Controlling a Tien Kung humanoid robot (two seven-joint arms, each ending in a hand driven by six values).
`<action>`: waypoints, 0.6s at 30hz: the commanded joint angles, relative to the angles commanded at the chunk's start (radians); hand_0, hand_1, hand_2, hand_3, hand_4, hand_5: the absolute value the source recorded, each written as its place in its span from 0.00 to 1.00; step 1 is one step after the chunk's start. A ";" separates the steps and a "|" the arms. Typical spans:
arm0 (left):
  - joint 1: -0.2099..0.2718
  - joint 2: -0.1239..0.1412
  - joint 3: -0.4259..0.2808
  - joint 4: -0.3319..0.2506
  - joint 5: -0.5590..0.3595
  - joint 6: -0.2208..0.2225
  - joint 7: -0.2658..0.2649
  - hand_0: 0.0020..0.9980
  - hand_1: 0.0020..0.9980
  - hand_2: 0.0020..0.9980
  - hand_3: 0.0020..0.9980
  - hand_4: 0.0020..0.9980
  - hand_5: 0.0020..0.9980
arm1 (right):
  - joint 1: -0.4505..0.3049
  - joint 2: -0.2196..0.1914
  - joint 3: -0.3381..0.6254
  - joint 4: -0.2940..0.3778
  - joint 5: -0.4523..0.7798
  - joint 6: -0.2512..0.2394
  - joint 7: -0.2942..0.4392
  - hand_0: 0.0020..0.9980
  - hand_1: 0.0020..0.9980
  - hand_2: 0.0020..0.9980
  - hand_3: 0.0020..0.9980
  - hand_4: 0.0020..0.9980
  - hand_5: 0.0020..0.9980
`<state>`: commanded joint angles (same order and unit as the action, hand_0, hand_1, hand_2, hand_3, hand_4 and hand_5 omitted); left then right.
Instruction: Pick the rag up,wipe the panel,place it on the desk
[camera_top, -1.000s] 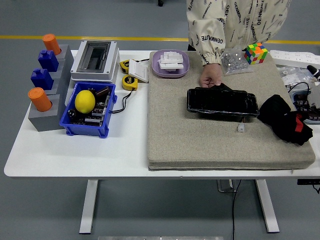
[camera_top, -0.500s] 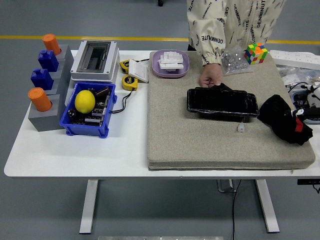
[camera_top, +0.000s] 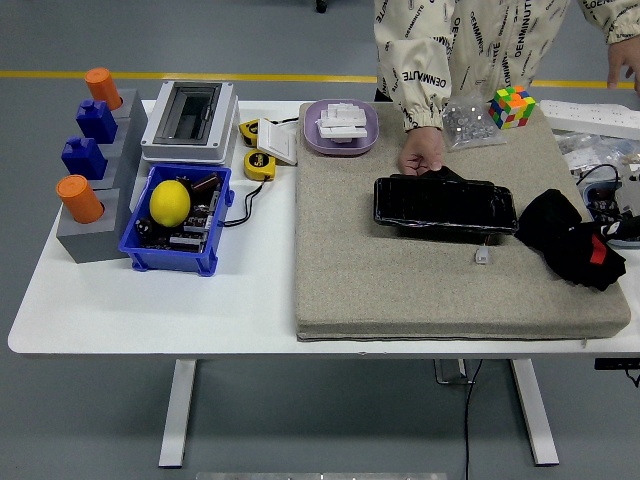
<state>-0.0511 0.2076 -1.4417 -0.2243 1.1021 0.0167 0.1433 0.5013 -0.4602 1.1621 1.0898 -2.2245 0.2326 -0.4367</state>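
Tabletop (camera_top: 150, 300): white, grey mat (camera_top: 400, 280) on right half.
Rag (camera_top: 570, 238): black, crumpled at mat's right edge, not yet lifted.
Robot hand: withdrawn from rag since a moment ago, now unseen.
Panel (camera_top: 445, 205): black, mid-mat, steadied by person's hand (camera_top: 422, 155).

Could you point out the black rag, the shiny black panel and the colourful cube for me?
rag (camera_top: 568, 238), head view, on the middle of the crumpled black cloth.
panel (camera_top: 445, 205), head view, on the middle of its glossy top.
colourful cube (camera_top: 511, 106), head view, on its front face.
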 joint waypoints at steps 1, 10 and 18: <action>0.001 0.000 0.000 0.001 0.000 0.000 0.000 0.61 0.64 0.66 0.56 0.63 0.44 | 0.007 0.009 -0.001 -0.003 0.005 0.004 -0.008 0.94 0.89 0.93 0.94 1.00 0.66; -0.003 0.004 -0.001 0.000 0.001 0.001 0.000 0.61 0.64 0.66 0.56 0.63 0.44 | 0.037 -0.006 0.002 -0.006 0.146 -0.034 -0.044 0.94 0.88 0.92 0.92 1.00 0.67; 0.001 0.003 0.000 0.001 -0.001 0.001 0.000 0.61 0.64 0.66 0.56 0.63 0.44 | 0.007 0.011 0.014 0.005 0.482 -0.197 -0.041 0.90 0.85 0.88 0.89 1.00 0.73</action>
<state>-0.0503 0.2101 -1.4413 -0.2235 1.1014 0.0174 0.1433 0.5080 -0.4496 1.1760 1.0947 -1.7426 0.0359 -0.4778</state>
